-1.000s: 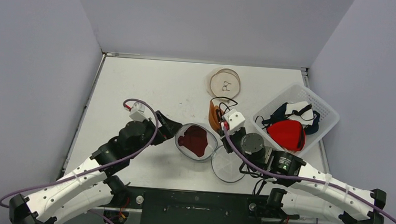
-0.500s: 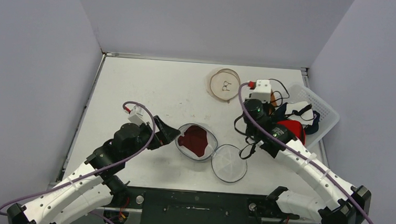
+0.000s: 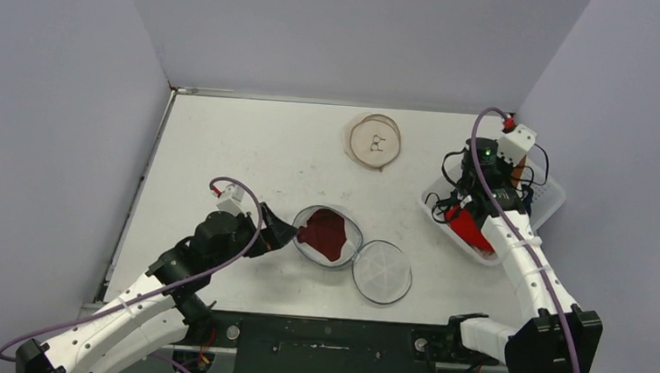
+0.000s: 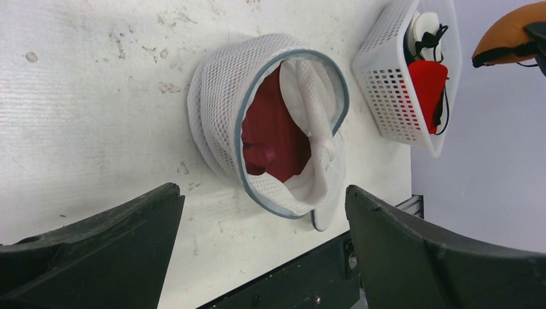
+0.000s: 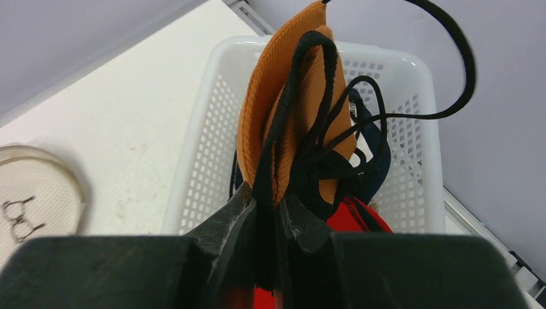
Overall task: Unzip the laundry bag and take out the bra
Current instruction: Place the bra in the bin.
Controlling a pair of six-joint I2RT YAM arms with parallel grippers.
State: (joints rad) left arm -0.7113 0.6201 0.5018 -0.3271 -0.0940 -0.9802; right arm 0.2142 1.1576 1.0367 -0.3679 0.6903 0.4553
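Between the pressed-together fingers of your right gripper [image 5: 270, 212] sits the orange bra [image 5: 257, 122], pinched at the cup edge along with its black straps [image 5: 291, 96]. The white basket [image 5: 412, 103] lies just beyond the fingertips. The bra looks light, soft and floppy, and its loose straps may snag, so hold the padded cup rather than a strap. Your left gripper [image 4: 261, 193] is spread wide and empty. Just ahead of it lies the unzipped laundry bag [image 4: 219, 84], with red fabric [image 4: 270, 135] inside.
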